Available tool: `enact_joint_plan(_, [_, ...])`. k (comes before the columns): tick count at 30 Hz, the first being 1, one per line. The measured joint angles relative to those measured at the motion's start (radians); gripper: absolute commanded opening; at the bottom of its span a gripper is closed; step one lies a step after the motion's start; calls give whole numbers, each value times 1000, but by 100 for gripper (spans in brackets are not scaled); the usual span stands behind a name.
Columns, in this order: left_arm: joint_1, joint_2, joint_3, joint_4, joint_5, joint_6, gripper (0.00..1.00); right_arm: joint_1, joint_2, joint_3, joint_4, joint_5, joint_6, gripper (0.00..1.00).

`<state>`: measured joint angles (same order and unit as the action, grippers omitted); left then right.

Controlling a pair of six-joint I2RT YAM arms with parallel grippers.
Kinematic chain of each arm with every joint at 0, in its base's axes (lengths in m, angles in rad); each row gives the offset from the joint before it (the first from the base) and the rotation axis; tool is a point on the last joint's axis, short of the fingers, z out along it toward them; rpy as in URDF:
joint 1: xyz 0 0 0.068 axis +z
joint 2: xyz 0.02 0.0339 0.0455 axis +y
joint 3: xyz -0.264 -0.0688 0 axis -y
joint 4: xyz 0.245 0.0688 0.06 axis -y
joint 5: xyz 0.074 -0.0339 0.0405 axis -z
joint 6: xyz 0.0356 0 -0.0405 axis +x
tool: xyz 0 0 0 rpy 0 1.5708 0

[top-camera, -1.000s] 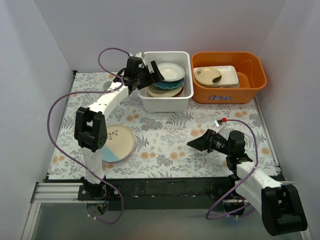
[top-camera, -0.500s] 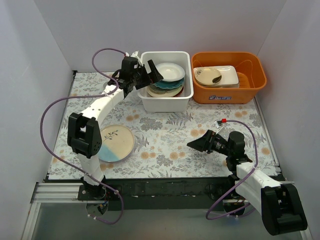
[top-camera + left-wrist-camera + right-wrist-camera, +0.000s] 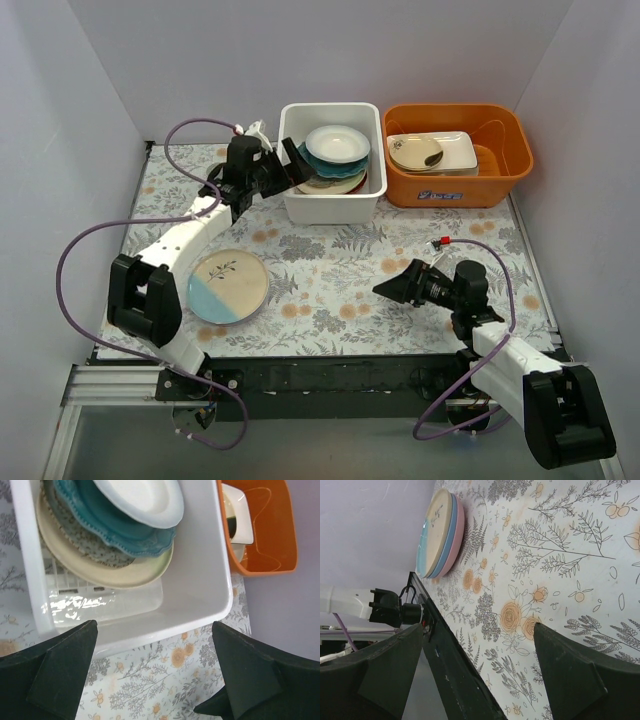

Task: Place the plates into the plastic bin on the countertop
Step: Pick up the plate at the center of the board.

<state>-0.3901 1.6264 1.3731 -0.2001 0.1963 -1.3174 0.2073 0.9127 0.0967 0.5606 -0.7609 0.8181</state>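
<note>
The white plastic bin stands at the back of the countertop. Inside it lean a white plate, a teal plate, a woven plate and a cream plate. A cream-and-light-blue plate tops a stack at the front left, with blue and pink plates under it. My left gripper hangs open and empty over the bin's left rim. Low over the countertop at the front right, my right gripper is open, empty and pointing towards the stack.
An orange tub stands right of the bin, holding a white rectangular dish and a beige bowl. Purple cables loop from both arms. White walls close the left, back and right sides. A black rail runs along the front edge.
My left gripper has drawn back left to the bin's rim, staying open and empty, and its arm has swung left off the plate stack. The right arm has not moved.
</note>
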Motion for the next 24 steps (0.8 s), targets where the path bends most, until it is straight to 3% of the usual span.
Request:
enact_joint_plan(15, [21,-308,-357,58,-105,-47,98,160,100,88,-48,90,-29,98])
enact_joint_plan(24, [56,-484,-454,42,-210,-63,98,331,297,171,15,156,-14,96])
